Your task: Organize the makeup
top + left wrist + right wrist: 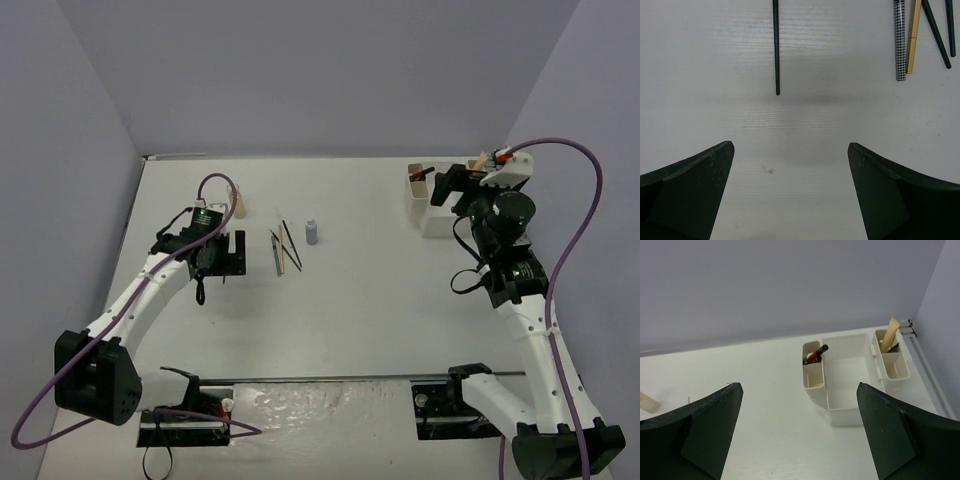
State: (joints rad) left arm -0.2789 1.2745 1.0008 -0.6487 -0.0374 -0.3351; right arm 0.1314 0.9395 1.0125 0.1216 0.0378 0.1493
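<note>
The thin black pencils (291,244) are lying loose toward the bench's far edge, left of centre, and the left gripper (791,147), hanging spread apart just short of one, is likely risking rolling it away by closing off-centre; the right gripper (800,387) is gaping too.

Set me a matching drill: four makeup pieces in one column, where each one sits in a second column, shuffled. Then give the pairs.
Column one
1. red and black tube
2. tan stick
3. grey bottle
4. checkered pencil

Column two
A. upright on the table
B. lying flat beside a gold stick
C. in the white box, end compartment nearer the table's right edge
D. in the white box, end compartment nearer the table's middle

Pairs: 1-D, 2-C, 3-A, 4-B
</note>
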